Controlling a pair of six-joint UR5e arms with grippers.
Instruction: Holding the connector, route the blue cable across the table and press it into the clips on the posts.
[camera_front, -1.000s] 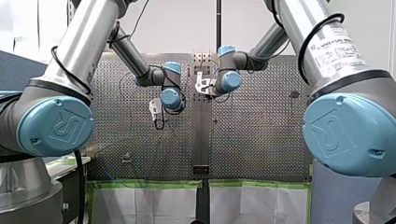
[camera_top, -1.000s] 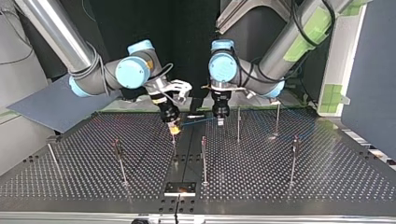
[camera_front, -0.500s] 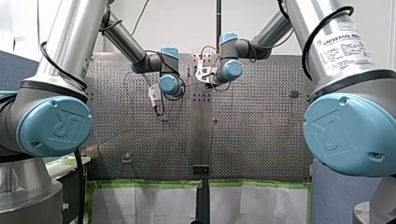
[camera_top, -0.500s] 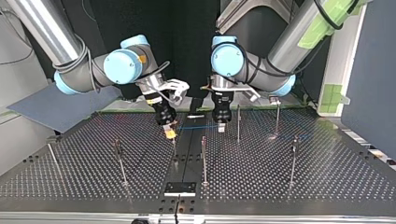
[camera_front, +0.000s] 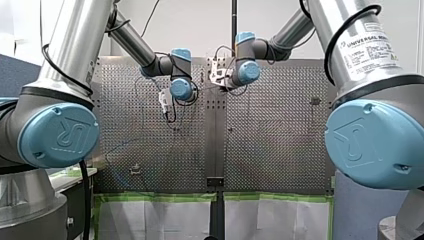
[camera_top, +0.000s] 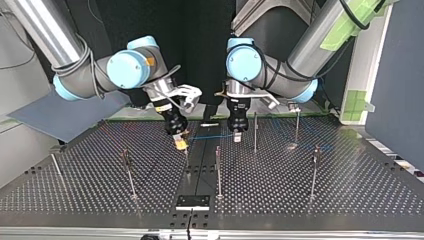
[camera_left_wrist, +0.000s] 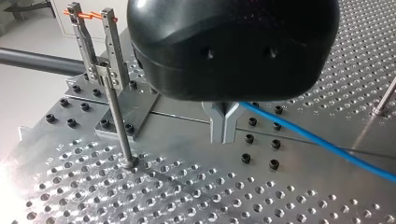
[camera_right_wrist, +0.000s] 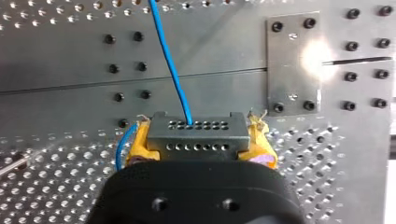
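My right gripper is shut on the grey connector, which sits between its yellow pads. The blue cable leaves the connector and runs ahead over the plate. In the top view this gripper hangs low over the table at centre left. A short stretch of blue cable runs from it to my left gripper. In the left wrist view the metal fingers are shut on the blue cable, which trails off to one side. A clip post stands beside that gripper.
Several thin posts stand on the perforated table, among them one right beside my left gripper, another further to the top view's right, and one nearer the front edge. A small plate sits at the front middle.
Both grippers have moved up, still with the cable between them. In the top view my right gripper shifted slightly left and my left gripper a little down the picture.
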